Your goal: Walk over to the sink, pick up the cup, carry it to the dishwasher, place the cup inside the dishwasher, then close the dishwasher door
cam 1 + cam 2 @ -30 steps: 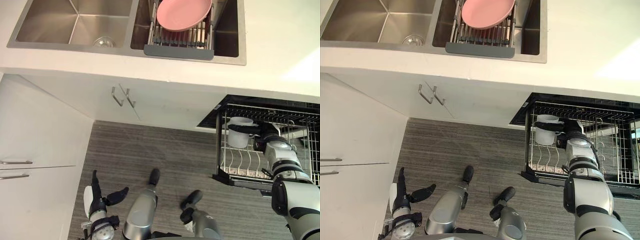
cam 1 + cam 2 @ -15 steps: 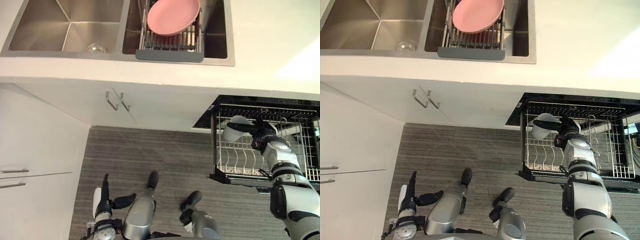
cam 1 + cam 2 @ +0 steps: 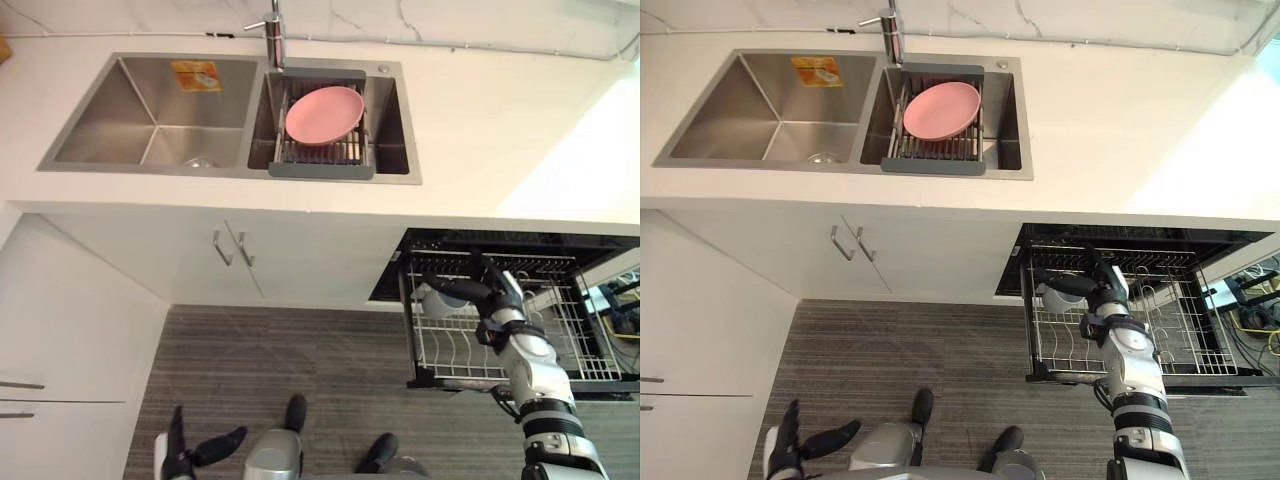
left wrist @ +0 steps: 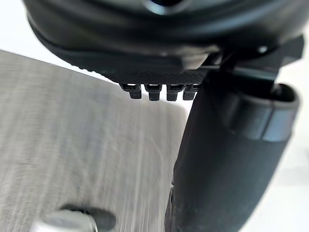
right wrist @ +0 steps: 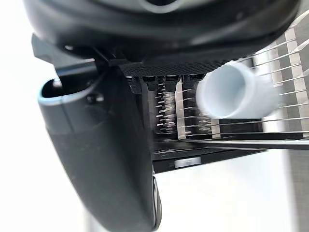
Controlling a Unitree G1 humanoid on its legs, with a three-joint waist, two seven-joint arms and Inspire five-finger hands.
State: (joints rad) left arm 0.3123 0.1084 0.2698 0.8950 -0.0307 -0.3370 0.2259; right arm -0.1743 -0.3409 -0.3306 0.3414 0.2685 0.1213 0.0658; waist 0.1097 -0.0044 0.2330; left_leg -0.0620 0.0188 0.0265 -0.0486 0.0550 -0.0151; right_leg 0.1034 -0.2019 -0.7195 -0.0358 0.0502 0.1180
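Right robot hand (image 3: 498, 296) reaches into the dishwasher rack (image 3: 560, 345) with fingers straight and thumb spread, gripping nothing. You will find the cup (image 5: 236, 92) lying in the rack at its left end, just past the fingertips; contact cannot be confirmed. Left robot hand (image 3: 183, 457) hangs open above the floor (image 3: 300, 350).

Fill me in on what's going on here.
The robot is at the open dishwasher. Its right hand reaches into the pulled-out rack, fingers straight, right beside the white cup, which lies in the rack. The left hand hangs open, low over the floor. The dishwasher door is not yet shut. A pink plate sits in the drainer in the sink.
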